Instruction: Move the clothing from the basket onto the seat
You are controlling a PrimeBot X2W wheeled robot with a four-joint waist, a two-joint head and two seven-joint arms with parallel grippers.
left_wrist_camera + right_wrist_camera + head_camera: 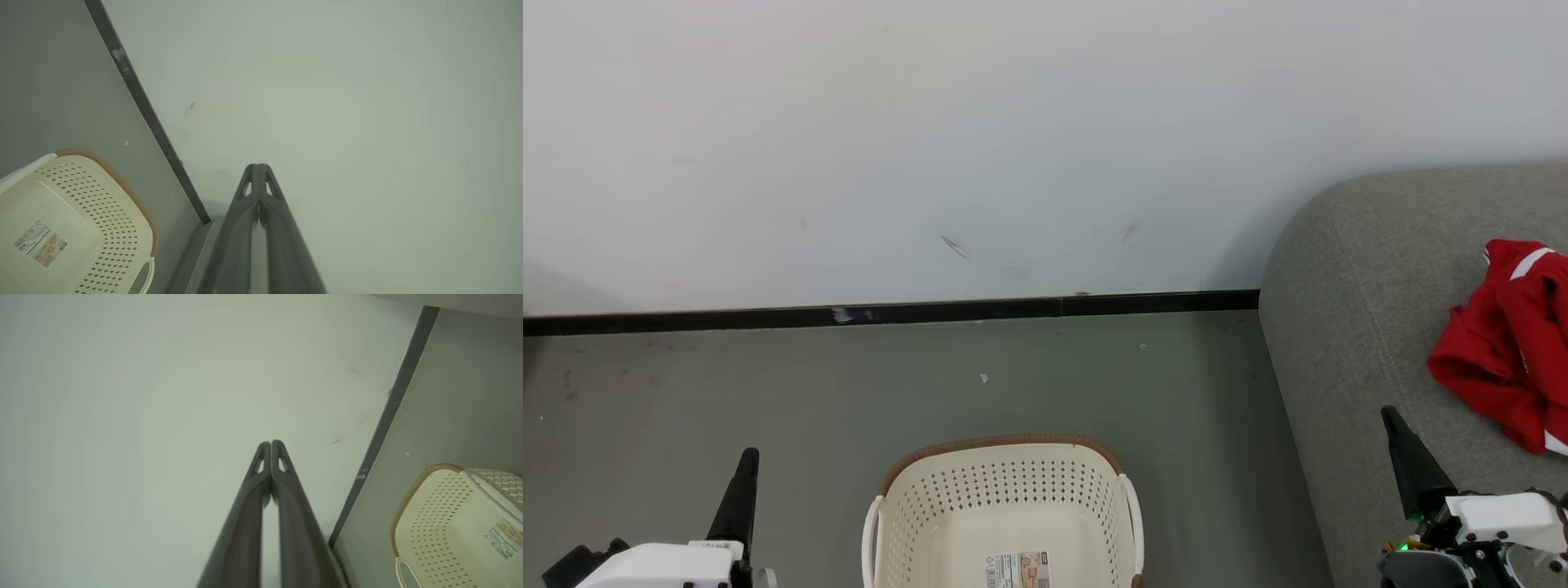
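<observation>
1. Clothing: a crumpled red fabric shirt with white striped trim [1503,351] lies on the large grey-green upholstered sofa [1347,343]. It sits at the right edge of the head view, where the frame cuts part of it off. Nothing touches it.
2. Basket: the cream-white perforated plastic laundry basket with a brown woven-look rim [1005,442] stands on the grey floor [727,384]. It is beside the sofa and apart from it. Its bottom looks bare except for a paper label [1018,569], and both wrist views agree. The head view's lower edge hides its near part.
3. Left fingers [739,498]: long, dark, pressed together tip to tip, holding nothing. They are at the lower left of the head view, to the left of the basket and clear of it, pointing toward the white wall [1013,122].
4. Right fingers [1413,469]: closed tip to tip as well, and empty. In the head view they show against the sofa's front part, near the shirt but apart from it.
5. Step in hand (judgement): the transfer looks finished, or at a pause between picks. No red fabric is visible in the basket.
6. Next move (judgement): look at the hidden near part of the basket. If a shirt is there, part one arm's fingers, reach down inside the rim, pinch a fold, lift it clear and carry it to the sofa. If not, no grasp is needed.
</observation>
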